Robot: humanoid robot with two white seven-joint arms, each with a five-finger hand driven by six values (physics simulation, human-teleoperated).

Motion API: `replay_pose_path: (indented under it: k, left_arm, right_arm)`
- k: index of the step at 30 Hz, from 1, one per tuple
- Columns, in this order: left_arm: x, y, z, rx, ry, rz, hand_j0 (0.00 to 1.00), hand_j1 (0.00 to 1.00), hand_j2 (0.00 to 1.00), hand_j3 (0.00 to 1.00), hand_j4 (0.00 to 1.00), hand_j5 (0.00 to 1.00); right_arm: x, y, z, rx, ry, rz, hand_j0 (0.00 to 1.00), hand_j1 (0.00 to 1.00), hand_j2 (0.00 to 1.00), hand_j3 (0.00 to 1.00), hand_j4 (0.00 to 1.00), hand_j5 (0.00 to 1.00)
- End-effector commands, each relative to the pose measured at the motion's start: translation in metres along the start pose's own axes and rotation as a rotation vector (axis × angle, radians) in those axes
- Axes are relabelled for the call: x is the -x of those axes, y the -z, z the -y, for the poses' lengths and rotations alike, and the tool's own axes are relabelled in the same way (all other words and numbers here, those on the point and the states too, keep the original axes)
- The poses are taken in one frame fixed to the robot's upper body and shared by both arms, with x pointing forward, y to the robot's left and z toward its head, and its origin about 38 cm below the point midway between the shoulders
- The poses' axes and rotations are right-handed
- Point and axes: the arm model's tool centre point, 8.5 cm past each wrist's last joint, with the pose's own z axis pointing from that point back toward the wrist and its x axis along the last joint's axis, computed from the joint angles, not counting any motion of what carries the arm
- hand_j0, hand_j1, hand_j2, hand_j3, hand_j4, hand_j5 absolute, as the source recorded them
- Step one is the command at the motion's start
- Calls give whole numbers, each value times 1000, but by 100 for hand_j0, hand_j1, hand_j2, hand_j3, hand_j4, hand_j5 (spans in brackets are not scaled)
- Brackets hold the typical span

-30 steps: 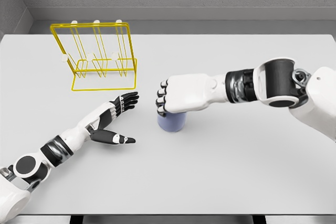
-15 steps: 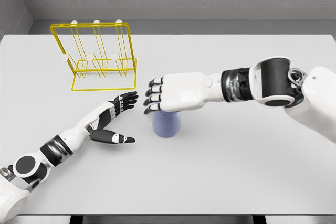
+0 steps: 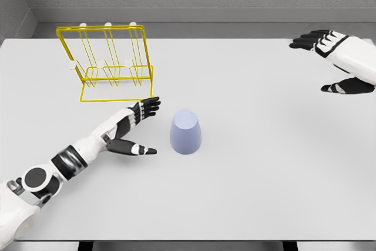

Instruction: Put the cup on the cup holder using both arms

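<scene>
Cup (image 3: 186, 133) sits upside down mid-table (image 3: 247, 192), nobody holding it. Left hand (image 3: 132, 127) is spread open just beside it; right hand (image 3: 341, 63) open too, far right. Yellow rack (image 3: 108, 63) behind.

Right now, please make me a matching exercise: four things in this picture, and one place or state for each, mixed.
Things:
1. cup
2. cup holder
3. left hand
4. right hand

Places or states:
A. open, at the picture's far right edge
B. yellow wire, empty, back left
C. upside down, mid-table, untouched
D. open, just left of the cup

Pairs: 1-C, 2-B, 3-D, 4-A
</scene>
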Motion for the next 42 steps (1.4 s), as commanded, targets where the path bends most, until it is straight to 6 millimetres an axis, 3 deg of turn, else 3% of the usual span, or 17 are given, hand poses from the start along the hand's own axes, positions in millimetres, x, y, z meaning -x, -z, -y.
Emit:
replay_pose_path:
  k: [1,2,7,11,20,27,42]
  left_arm:
    - [2,5,9,15,-19,4,100,100,100,100,100,100]
    - [1,9,11,27,-18,9,100,100,100,100,100,100]
    - [-1,26,24,53,-42,7,100,100,100,100,100,100]
    - [-4,39,29,61,-58,6,100,100,100,100,100,100]
    - [-3,48,25,48,-60,5,100,100,100,100,100,100]
    - [-2,58,38,59,-87,24,100,100,100,100,100,100]
    - [13,59,36,45,-98,-16,100,100,100,100,100,100]
  right_arm:
    - [-1,-2,2,46,23,-1,100,100,100,100,100,100]
    - [-2,-5,-14,19,53,-6,100,100,100,100,100,100]
    - [-3,0,-29,38,103,-5,100,100,100,100,100,100]
    - [-6,2,-29,50,104,4,100,100,100,100,100,100]
    - [-6,2,-28,53,103,4,100,100,100,100,100,100]
    - [-6,2,-27,54,103,3,100,100,100,100,100,100]
    - [-5,1,-28,53,106,0,100,100,100,100,100,100]
